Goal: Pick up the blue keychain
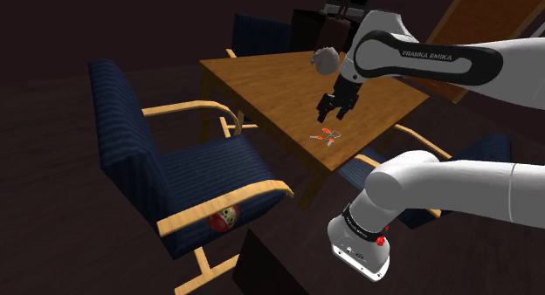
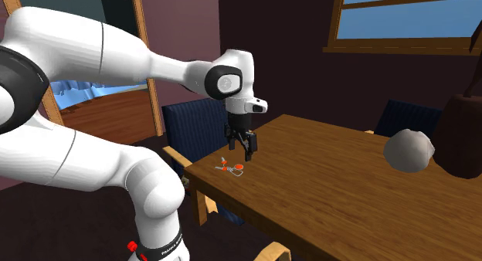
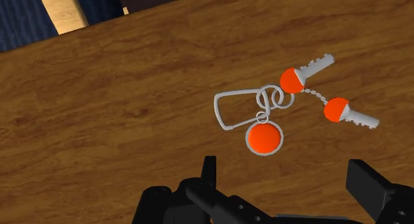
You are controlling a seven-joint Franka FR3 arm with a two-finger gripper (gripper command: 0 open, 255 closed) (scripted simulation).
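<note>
The gripper (image 3: 290, 189) hangs released over the table (image 3: 106, 116), its two fingers (image 3: 370, 184) standing apart with nothing between them. The keychain (image 3: 265, 113), orange and silver rather than blue, lies flat on the wood just ahead of the fingertips, untouched. Its round orange tag (image 3: 264, 138) is nearest the gripper, a wire loop (image 3: 229, 110) lies beside it, and two orange-headed keys (image 3: 300, 75) lie farther out.

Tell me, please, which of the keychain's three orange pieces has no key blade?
The round, silver-rimmed orange tag, hanging by the wire clip; the other two are orange-headed keys with grey blades.
</note>
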